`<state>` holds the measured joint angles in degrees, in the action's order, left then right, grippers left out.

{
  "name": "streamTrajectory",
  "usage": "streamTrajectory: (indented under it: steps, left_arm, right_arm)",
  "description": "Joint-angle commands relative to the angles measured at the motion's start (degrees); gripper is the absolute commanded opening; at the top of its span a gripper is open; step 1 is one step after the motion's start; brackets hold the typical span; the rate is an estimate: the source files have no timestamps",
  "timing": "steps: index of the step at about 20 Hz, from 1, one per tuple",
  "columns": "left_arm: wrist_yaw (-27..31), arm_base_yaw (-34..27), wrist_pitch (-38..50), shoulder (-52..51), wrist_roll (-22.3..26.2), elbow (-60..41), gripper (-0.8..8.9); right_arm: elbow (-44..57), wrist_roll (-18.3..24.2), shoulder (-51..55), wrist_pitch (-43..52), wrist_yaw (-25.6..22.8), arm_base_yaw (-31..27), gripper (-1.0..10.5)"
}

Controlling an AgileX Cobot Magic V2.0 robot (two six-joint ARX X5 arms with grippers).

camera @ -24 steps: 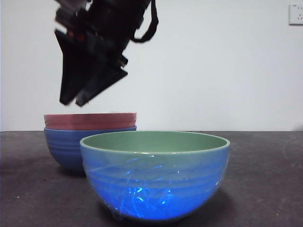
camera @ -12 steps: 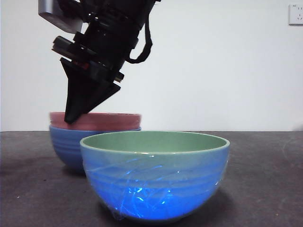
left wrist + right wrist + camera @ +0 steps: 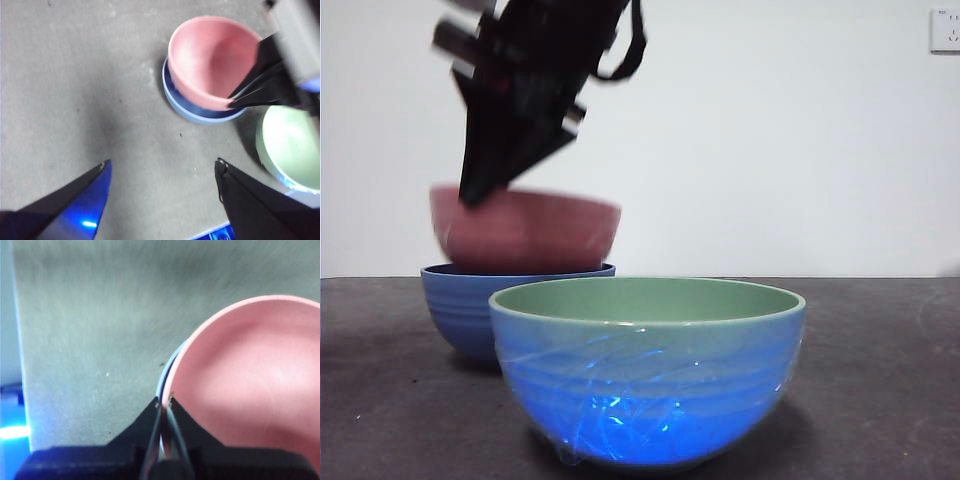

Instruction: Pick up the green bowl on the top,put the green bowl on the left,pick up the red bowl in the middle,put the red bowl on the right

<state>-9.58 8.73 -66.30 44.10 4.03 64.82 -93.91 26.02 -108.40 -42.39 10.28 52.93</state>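
Now the right pincer (image 3: 475, 195) tight on the red bowl (image 3: 525, 232), its bottom still inside blue bowl (image 3: 470, 310).

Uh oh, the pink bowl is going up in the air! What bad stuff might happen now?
The right gripper pinches only the rim of the red bowl, so the bowl might slip and fall onto the blue bowl below. It hangs tilted, so it may swing. Carried low, it might bump the green bowl.

The round dusty pinkish-red bowl (image 3: 528, 232) is one plain colour inside and out. The round matte blue bowl (image 3: 470, 310) has a darker rim. The round ribbed bowl with sage-green rim and inside (image 3: 647, 372) has a glossy, streaked, glowing-blue wall. The counter (image 3: 880, 400) is dark grey.
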Motion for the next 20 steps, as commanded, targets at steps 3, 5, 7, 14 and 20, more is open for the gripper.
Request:
streamTrajectory:
  steps: [3,5,7,14,20]
  left_arm:
    - [0.13,-0.22,2.64,-0.09,0.66,-0.22,3.45]
    - [0.13,-0.22,3.76,-0.09,0.66,-0.22,3.45]
    - [0.13,-0.22,4.96,0.00,0.66,-0.22,3.45]
    - [0.13,-0.22,5.60,0.87,0.66,-0.22,3.45]
    - [0.11,-0.22,6.67,2.03,0.63,-0.22,3.45]
  right_arm:
    - [-0.02,-0.92,7.82,-0.20,-3.45,-0.70,-0.2]
    - [0.00,-3.41,12.02,-1.57,-7.76,-2.05,-0.2]
    - [0.02,-8.13,16.33,-2.71,-7.85,-4.85,-0.2]
    - [11.26,-12.98,25.99,-8.39,-15.28,-13.29,-0.2]
    - [28.98,-15.98,26.80,6.23,-12.63,-13.49,-0.2]
